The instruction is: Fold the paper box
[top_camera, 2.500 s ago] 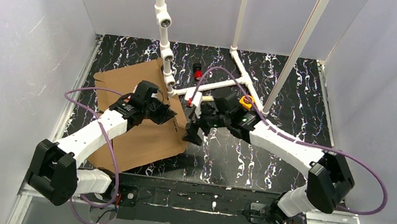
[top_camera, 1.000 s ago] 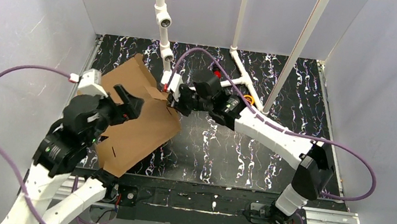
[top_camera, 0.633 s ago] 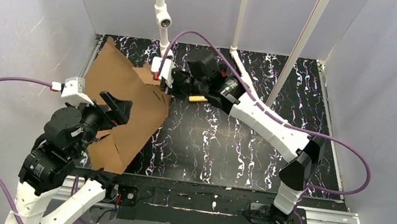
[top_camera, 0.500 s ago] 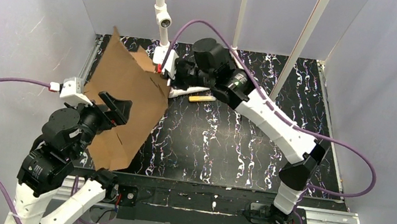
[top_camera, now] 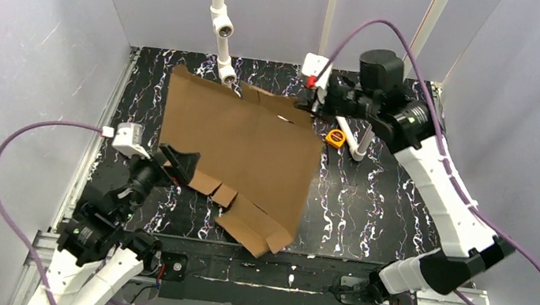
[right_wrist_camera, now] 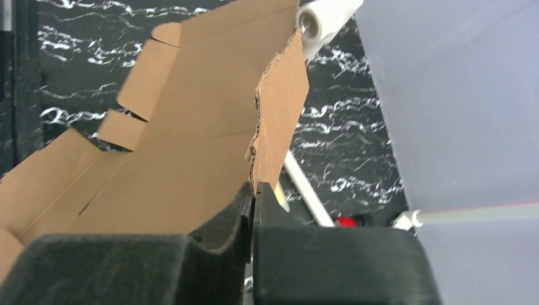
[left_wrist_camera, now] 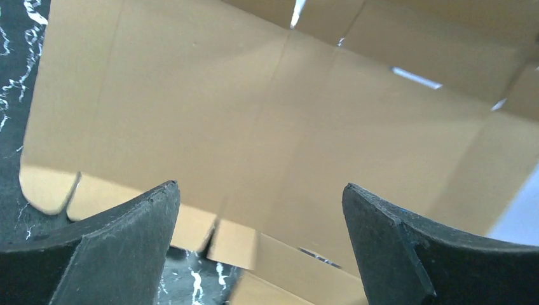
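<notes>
1. The paper box (top_camera: 244, 141) is an unfolded brown sheet over the left-centre of the black marbled table (top_camera: 386, 209). It is tilted, with its far-right corner raised.
2. Right gripper (top_camera: 314, 101) is at that far-right corner. In the wrist view, the right gripper (right_wrist_camera: 254, 190) has its jaws pressed together on a cardboard flap edge, which sticks up from between them. The rest of the box (right_wrist_camera: 191, 146) spreads left.
3. Left gripper (top_camera: 184, 164) sits at the box's near-left edge, by the small tabs.
4. In the wrist view, the left gripper (left_wrist_camera: 259, 190) has its jaws spread wide with nothing between them. The box (left_wrist_camera: 254, 127) fills the view just beyond the fingertips; contact cannot be told.
5. The near flaps hang low toward the table's front edge.
6. The box's far edge is near a white pipe (top_camera: 222, 30).
7. A small orange object (top_camera: 335, 138) lies just right of the box.
</notes>
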Action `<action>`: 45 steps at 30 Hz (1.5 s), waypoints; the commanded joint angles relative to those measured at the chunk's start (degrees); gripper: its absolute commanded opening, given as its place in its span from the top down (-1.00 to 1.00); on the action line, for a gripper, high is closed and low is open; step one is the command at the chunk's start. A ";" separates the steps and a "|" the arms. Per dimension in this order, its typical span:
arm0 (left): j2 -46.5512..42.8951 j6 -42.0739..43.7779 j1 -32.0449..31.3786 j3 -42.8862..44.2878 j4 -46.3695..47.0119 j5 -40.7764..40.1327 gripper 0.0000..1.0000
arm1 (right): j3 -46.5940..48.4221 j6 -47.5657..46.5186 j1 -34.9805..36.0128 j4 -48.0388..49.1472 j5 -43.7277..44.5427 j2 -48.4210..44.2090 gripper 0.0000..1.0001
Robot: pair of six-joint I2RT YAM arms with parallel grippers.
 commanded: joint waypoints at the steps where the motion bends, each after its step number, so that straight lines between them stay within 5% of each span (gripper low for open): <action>1: 0.79 8.37 0.20 -6.67 11.22 5.46 -0.97 | -5.15 2.55 -4.71 0.69 -5.90 -6.50 0.97; 11: 10.10 2.38 1.55 -4.36 12.68 2.44 -0.97 | -12.76 -3.50 -10.49 -2.89 -4.34 -11.31 0.97; 14: 16.38 -1.32 8.46 -1.71 14.26 15.39 -0.97 | -12.83 -4.64 -12.24 -4.37 -4.40 -11.94 0.97; 19: 24.03 -12.77 29.86 -5.98 28.44 45.66 -0.97 | -12.53 -4.47 -15.11 -5.63 -7.36 -12.11 0.97; 25: 36.77 -8.87 42.24 -5.30 33.08 55.04 -0.97 | -11.08 -4.00 -17.14 -6.81 -11.20 -10.95 0.97; 29: 50.61 -13.64 49.91 -2.31 46.70 65.95 -0.97 | -9.28 -3.84 -17.36 -8.08 -13.28 -9.98 0.97; 37: 68.25 -4.44 48.85 3.10 52.17 77.07 -0.93 | -8.87 -3.57 -17.64 -8.52 -16.00 -9.10 0.97; 45: 72.40 -4.10 45.30 -0.96 61.20 79.90 -0.88 | -9.26 -3.40 -17.81 -8.26 -16.43 -8.93 0.97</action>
